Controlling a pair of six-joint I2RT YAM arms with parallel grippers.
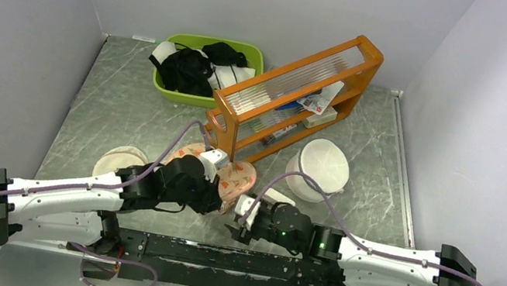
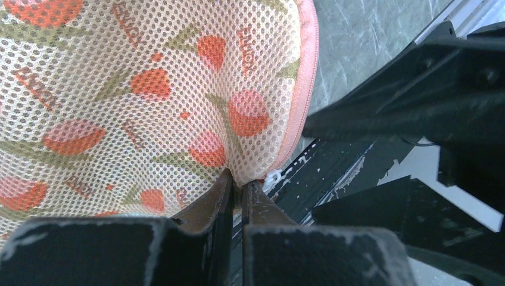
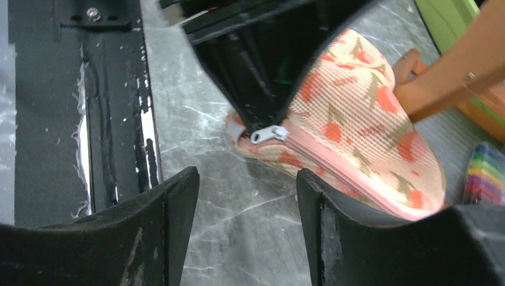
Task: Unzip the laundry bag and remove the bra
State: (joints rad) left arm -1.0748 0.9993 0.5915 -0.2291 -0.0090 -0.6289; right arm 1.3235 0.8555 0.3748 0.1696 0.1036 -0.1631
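Observation:
The peach-pink mesh laundry bag [image 1: 237, 179] with orange-red and green print lies mid-table by the orange rack. It fills the left wrist view [image 2: 137, 101] and shows in the right wrist view [image 3: 357, 131]. My left gripper [image 2: 238, 186] is shut, pinching the bag's near edge beside the pink zipper rim [image 2: 301, 101]. The white zipper pull [image 3: 268, 133] sits just below the left gripper's fingers. My right gripper [image 3: 247, 179] is open and empty, a short way in front of the pull, above bare table. The bag looks zipped shut. The bra is hidden.
An orange wooden rack [image 1: 292, 91] stands just behind the bag. A green bin [image 1: 166, 84] with black clothes is at the back left. A white cylindrical bag [image 1: 318, 169] is right of the bag, a round beige pouch [image 1: 117, 160] left. The black base rail [image 1: 230, 258] runs along the near edge.

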